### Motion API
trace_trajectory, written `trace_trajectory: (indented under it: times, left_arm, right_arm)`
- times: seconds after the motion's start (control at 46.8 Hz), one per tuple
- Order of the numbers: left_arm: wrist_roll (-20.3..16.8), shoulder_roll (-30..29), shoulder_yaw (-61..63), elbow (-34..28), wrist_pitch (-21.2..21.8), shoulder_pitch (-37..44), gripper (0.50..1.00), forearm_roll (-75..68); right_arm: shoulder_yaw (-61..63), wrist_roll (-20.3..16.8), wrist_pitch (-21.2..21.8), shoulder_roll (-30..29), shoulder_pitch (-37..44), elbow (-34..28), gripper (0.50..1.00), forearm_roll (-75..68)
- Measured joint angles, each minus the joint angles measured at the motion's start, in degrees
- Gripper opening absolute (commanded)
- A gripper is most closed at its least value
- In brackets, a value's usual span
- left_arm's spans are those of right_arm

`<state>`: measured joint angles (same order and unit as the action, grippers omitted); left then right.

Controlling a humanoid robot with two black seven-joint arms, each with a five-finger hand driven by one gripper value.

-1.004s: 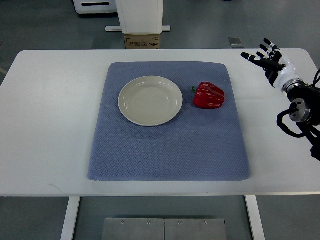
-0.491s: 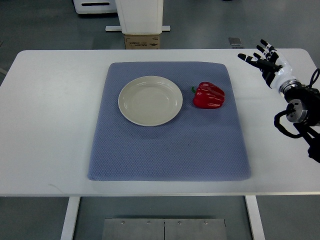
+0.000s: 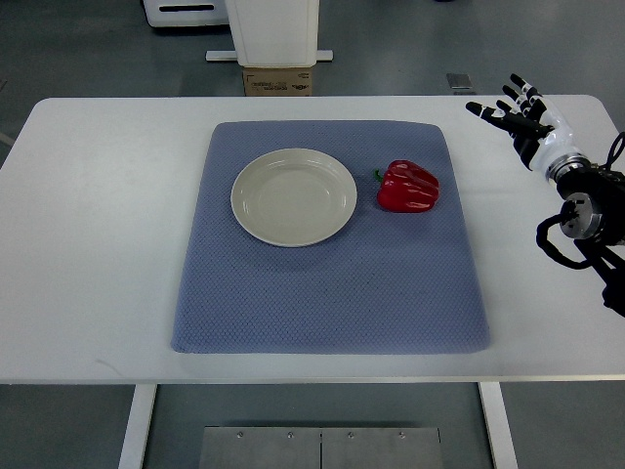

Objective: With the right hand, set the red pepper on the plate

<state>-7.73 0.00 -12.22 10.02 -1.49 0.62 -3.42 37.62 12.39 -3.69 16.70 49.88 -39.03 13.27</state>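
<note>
While the red pepper (image 3: 408, 187) lay on its side on the blue mat (image 3: 330, 237), the right hand (image 3: 522, 117) was held above the far right corner of the white worktop (image 3: 93, 234), its dark fingers (image 3: 488, 110) spread and nothing grasped. In the single top view, the pepper was seen just beside the right rim of the cream plate (image 3: 293, 196), close to it but not touching, with its green stem turned toward the plate. The plate itself was set on the far half of the mat, left of centre, and nothing was seen in it. The mat was laid across the middle of the worktop, its corners rounded and its near edge close to the worktop's front edge. The right hand was kept well apart from the pepper, off the mat altogether, with bare worktop between them. Behind the hand, the white wrist and the black forearm with its looped cables (image 3: 566, 244) were shown entering from the picture's right edge. No left arm was caught in the view. Beyond the worktop's far edge, a white stand (image 3: 273, 31) and a brown cardboard box (image 3: 278, 80) were pictured on the grey floor (image 3: 88, 54).
</note>
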Motion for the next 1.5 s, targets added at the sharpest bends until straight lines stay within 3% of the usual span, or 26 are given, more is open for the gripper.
trace_trajectory:
  times: [0.918,1.153,1.495]
  left_arm:
    - [0.0,0.0,0.0,0.0,0.0,0.0,1.000,0.0]
    - [0.0,0.0,0.0,0.0,0.0,0.0,1.000,0.0]
    - [0.0,0.0,0.0,0.0,0.0,0.0,1.000,0.0]
  right_arm:
    - [-0.2,0.2,0.0,0.8,-0.1,-0.2,1.000,0.0]
    - [-0.4,0.2,2.9,1.3,-0.2,-0.1,1.000,0.1]
    - [-0.6,0.2,3.3,1.6,-0.2,-0.1,1.000,0.2]
